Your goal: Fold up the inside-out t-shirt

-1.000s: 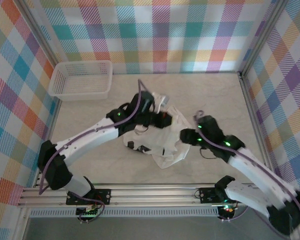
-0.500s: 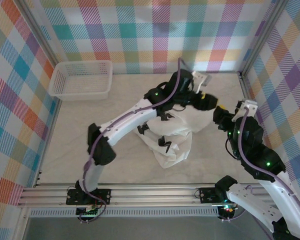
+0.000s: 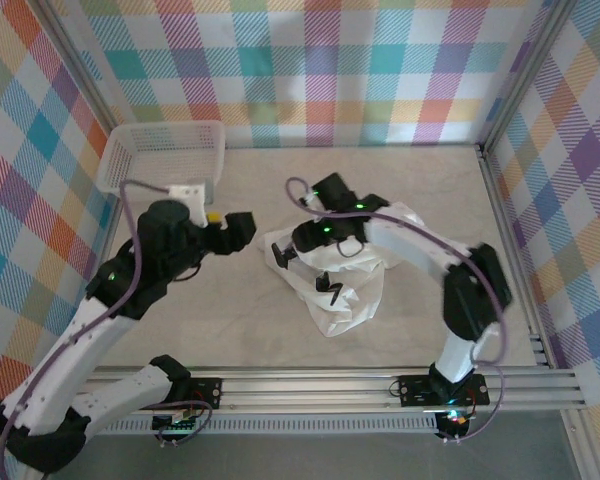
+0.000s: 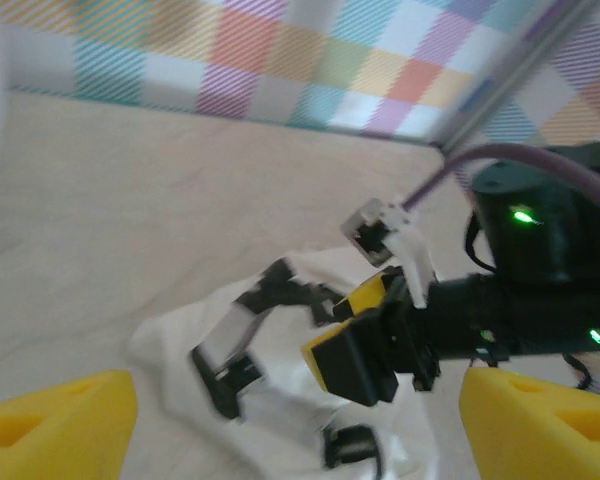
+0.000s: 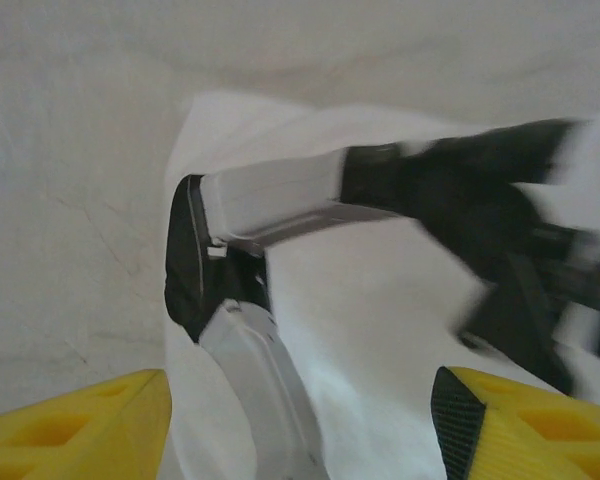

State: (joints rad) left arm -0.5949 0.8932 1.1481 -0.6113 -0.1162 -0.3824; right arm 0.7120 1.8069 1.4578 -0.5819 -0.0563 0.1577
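The right gripper (image 5: 300, 420), its jaws spread wide and empty, hangs directly over the left edge of the inside-out t-shirt (image 3: 352, 285), so the right arm is much the nearer one. The left gripper (image 3: 233, 228), equally wide and empty, sits over bare table (image 3: 180, 320) to the shirt's left, apart from it and pointing toward it. The shirt lies mid-table as a crumpled white heap with dark print patches showing and a tail trailing toward the near edge.

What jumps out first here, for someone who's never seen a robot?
A crumpled white t-shirt with black print lies in the middle, and the right gripper hovers open over it. The left gripper hangs open off to the left, near a white mesh basket in the far left corner; bright plaid walls surround everything.
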